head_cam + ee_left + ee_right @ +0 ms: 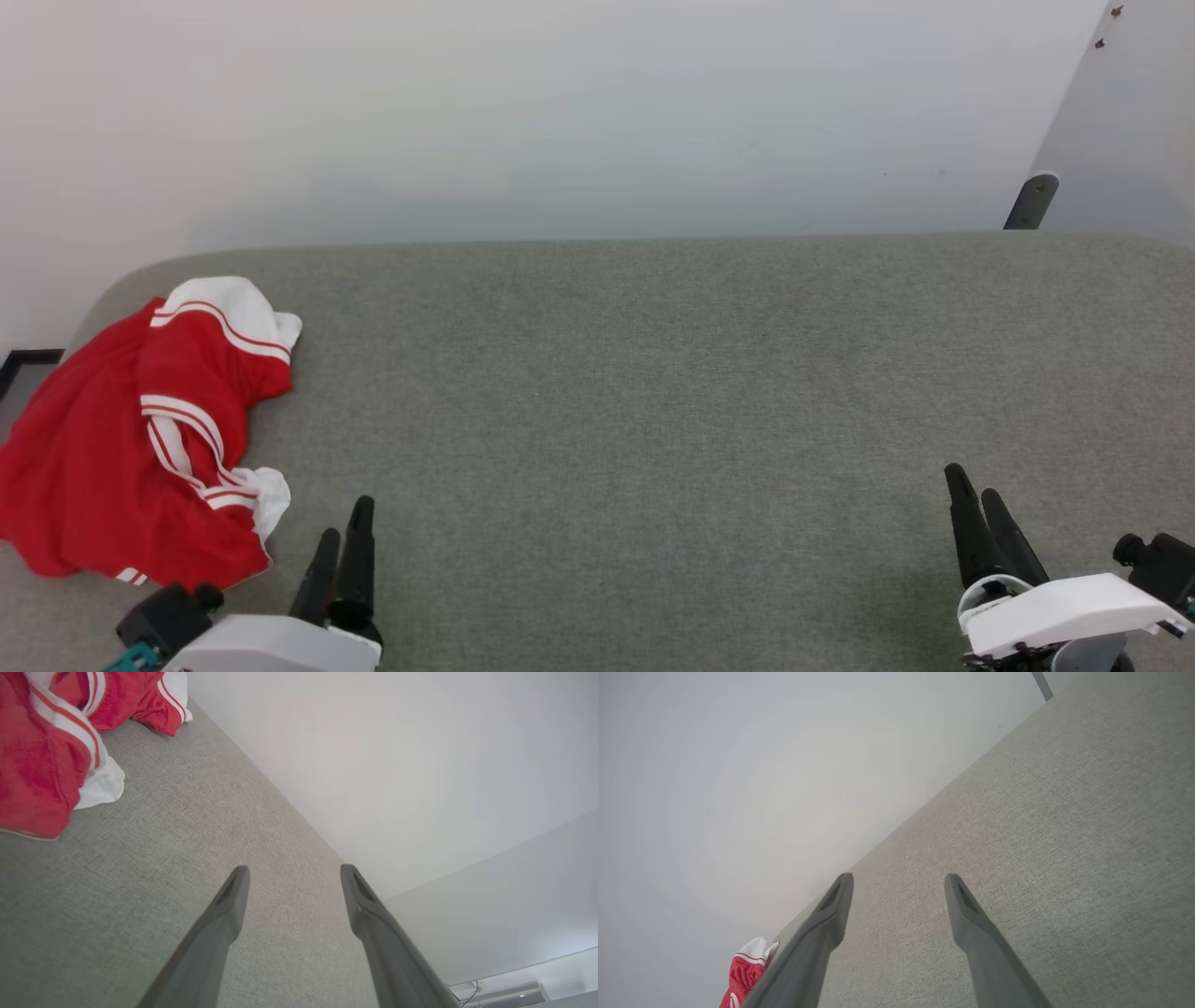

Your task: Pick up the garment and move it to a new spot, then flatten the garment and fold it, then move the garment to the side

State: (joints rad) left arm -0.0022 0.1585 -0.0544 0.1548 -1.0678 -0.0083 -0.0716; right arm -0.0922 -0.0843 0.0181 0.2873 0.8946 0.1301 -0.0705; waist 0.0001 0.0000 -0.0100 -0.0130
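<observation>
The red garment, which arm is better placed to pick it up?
Left. The garment lies crumpled at the left end of the grey surface, beside the open left hand; the right hand, also open, is far across.

left gripper [345, 519] — two long dark tapered fingers [358, 555], white wrist shell [271, 644] | right gripper [971, 482] — same, black knob [1130, 549]
</observation>
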